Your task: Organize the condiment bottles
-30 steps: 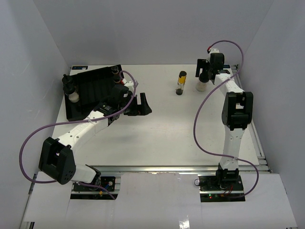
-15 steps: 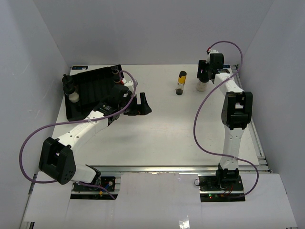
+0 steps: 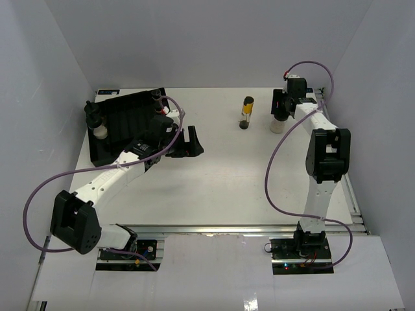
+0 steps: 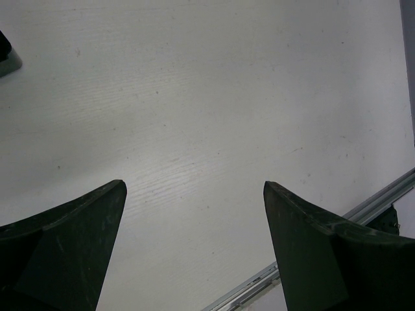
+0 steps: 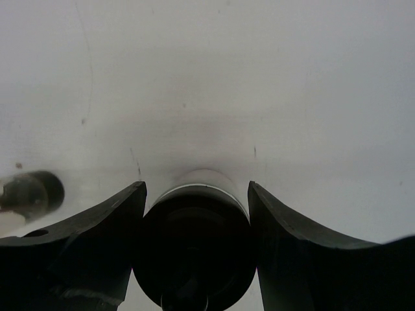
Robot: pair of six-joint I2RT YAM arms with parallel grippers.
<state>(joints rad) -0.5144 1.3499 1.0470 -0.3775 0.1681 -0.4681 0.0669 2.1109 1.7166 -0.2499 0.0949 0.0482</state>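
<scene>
My right gripper is shut on a small clear jar with pale contents, at the far right of the table. In the right wrist view its fingers press both sides of the jar's black cap. A taller slim bottle with a yellow band stands just left of it. A pale jar and a dark-capped jar stand at the black ribbed tray. My left gripper is open and empty, right of the tray, over bare table.
Grey walls close in the table on the left, back and right. A metal rail runs along the near edge and also shows in the left wrist view. Purple cables loop off both arms.
My right wrist has moved nearer and slightly to the right, and the pale jar in it has shifted slightly nearer and right. The left arm has barely moved.
</scene>
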